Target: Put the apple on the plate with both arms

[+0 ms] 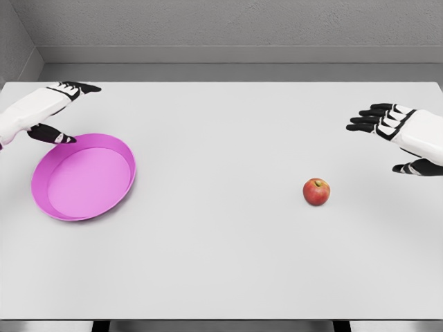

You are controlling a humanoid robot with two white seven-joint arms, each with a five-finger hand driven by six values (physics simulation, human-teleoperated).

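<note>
apple (316,191) sits alone on desk (221,263), well right of plate (52,200) — likely light, firm, smooth, prone to roll; best cupped around widest part. right hand (398,135) hovers up-right of apple, fingers spread, empty. left hand (48,111) by plate's far rim — fingers open, thumb near rim.

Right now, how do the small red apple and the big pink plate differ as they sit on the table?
The small red apple is round and compact; the pink round plate is wide, shallow and far larger. The apple lies right of the middle, nearer the right hand; the plate lies at the left, with the left hand's thumb at its rim. Both rest on the white table, unheld, and both hands' fingers are open.
</note>
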